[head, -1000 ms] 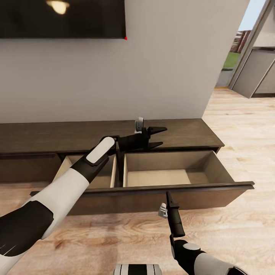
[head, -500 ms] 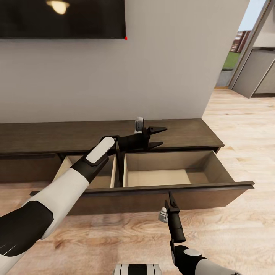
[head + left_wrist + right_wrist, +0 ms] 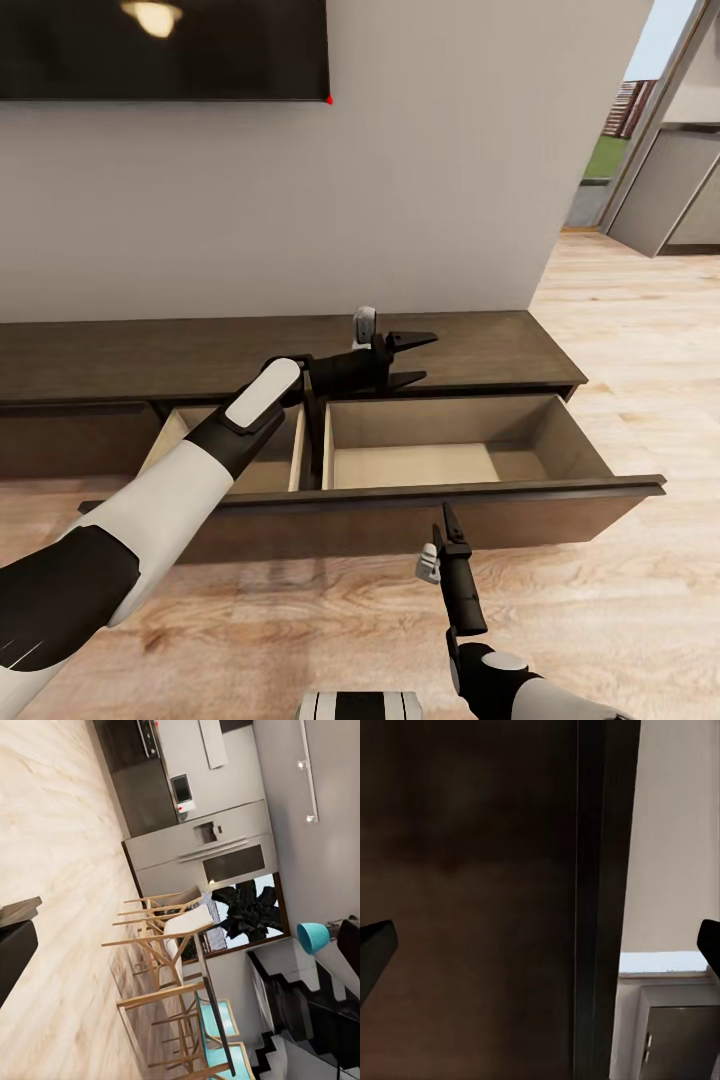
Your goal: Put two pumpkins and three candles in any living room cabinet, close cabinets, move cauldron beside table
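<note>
The cabinet (image 3: 480,350) runs long and low along the wall, and its drawer (image 3: 420,500) stands pulled well out, the pale beige compartments bare as far as they can be seen; no pumpkin, candle or cauldron appears near it. The likeliest trouble from here is the right gripper (image 3: 447,520), which sits just in front of the drawer's front panel with its fingers pointing up at the panel's upper part: a push from that spot could slide the drawer shut before anything has gone in, or the fingertips could skid along the flat, handle-less wood. The left arm reaches across the drawer from the near left corner, forearm angled up and its wrist turned sideways, so the left gripper (image 3: 415,358) hangs above the drawer's back edge, level with the cabinet top; if the drawer moved or the arm dropped, it could knock the central divider (image 3: 312,440). Its two fingers are spread apart and hold nothing. The right gripper's fingertips sit at opposite edges of the right wrist view with dark drawer wood between them, so it is parted and empty.
</note>
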